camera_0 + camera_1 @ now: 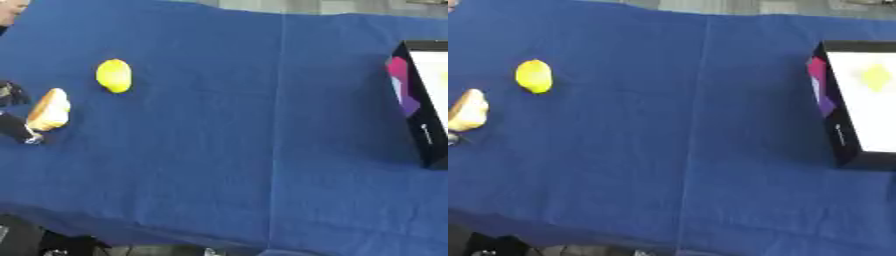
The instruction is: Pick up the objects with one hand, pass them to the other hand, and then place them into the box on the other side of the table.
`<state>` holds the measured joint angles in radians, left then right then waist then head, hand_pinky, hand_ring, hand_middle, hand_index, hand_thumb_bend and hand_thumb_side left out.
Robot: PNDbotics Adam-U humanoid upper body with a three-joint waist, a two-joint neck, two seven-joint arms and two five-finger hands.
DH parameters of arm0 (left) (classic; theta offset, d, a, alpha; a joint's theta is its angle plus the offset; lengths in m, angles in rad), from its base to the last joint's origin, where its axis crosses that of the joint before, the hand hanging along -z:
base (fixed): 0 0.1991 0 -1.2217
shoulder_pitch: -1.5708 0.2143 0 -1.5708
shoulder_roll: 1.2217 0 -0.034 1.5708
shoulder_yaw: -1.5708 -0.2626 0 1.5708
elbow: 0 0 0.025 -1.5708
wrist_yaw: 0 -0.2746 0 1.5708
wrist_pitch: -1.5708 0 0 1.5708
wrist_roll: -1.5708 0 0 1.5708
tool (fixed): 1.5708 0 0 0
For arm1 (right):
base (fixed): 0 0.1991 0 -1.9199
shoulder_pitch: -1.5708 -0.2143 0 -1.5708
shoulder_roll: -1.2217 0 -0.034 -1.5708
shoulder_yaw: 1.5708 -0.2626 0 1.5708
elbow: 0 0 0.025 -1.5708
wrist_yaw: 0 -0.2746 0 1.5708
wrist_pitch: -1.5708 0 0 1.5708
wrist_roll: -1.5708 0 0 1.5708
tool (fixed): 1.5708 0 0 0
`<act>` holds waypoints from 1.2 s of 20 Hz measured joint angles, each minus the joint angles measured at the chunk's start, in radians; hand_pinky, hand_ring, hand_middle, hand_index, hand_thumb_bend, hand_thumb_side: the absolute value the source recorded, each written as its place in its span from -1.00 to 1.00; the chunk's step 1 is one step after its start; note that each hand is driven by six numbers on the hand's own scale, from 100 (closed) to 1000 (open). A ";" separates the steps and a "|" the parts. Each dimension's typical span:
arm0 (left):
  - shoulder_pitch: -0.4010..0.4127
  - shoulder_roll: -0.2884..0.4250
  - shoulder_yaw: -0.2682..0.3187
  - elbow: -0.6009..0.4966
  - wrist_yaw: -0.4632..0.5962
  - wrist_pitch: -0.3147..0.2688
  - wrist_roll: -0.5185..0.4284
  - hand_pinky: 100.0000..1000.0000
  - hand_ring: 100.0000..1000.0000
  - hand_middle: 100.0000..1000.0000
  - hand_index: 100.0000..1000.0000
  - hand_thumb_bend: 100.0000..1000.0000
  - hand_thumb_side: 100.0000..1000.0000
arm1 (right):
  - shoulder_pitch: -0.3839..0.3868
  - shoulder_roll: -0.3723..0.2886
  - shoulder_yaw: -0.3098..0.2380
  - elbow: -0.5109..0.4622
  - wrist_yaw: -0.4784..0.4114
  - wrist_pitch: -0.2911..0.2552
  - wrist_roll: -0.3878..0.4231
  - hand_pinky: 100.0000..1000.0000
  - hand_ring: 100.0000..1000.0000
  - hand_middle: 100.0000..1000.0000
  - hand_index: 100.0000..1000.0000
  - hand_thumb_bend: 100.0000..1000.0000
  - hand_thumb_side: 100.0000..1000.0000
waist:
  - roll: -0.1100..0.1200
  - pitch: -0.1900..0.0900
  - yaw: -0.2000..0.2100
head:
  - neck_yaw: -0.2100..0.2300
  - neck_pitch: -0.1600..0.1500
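At the left edge the left hand (12, 125) is just in view, dark fingers curled around a bread roll (49, 109), tan and crusty, low at the tabletop. The right hand shows nowhere. Beyond it a smooth yellow lemon (114, 75) lies on the creased blue tablecloth (245, 150). Far right waits the box (837, 130), black-walled, white inside, well apart from both.
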<state>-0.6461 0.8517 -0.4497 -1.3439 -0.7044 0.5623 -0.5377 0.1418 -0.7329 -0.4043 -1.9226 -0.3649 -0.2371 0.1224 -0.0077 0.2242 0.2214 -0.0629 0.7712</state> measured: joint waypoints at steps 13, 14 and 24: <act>-0.054 -0.073 -0.004 0.087 0.027 -0.018 0.040 0.57 0.59 0.44 0.48 -0.15 -0.86 | -0.001 0.009 0.006 0.008 0.008 0.008 0.020 0.94 1.00 1.00 1.00 -1.00 -0.18 | 0.000 0.004 -0.006 | 0.010 0.000; -0.057 -0.078 -0.004 0.094 0.027 -0.020 0.043 0.57 0.58 0.42 0.42 -0.25 -0.92 | -0.001 0.009 0.006 0.008 0.009 0.009 0.021 0.94 1.00 1.00 1.00 -1.00 -0.18 | 0.000 0.004 -0.006 | 0.011 0.000; -0.060 -0.083 -0.003 0.105 0.024 -0.034 0.055 0.43 0.34 0.13 0.06 -0.50 -1.00 | -0.001 0.009 0.006 0.011 0.006 0.007 0.030 0.94 1.00 1.00 1.00 -1.00 -0.18 | 0.000 0.004 -0.009 | 0.012 0.000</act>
<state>-0.7062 0.7688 -0.4529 -1.2387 -0.6801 0.5280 -0.4825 0.1413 -0.7242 -0.3979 -1.9119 -0.3585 -0.2302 0.1522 -0.0077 0.2285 0.2129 -0.0507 0.7712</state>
